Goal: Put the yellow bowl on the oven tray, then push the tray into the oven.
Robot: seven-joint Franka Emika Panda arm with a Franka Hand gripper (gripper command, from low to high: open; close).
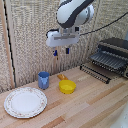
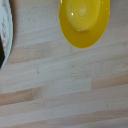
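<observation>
The yellow dish [image 1: 67, 87] is a small round bowl resting on the wooden table near its middle; the wrist view shows the yellow dish [image 2: 84, 21] from above, partly cut off at the frame edge. My grabber [image 1: 61, 51] hangs well above the table, over the dish and a little toward the exterior view's left, its blue-tipped fingers apart with nothing between them. The oven [image 1: 114, 55] stands at the exterior view's right with its door dropped down. The baking sheet [image 1: 108, 60] is a dark slatted rack sticking out of the oven mouth.
A blue cup [image 1: 44, 79] stands left of the dish. A small orange block [image 1: 61, 77] lies just behind the dish. A large white patterned plate [image 1: 25, 102] sits at the front left; its rim [image 2: 5, 35] shows in the wrist view.
</observation>
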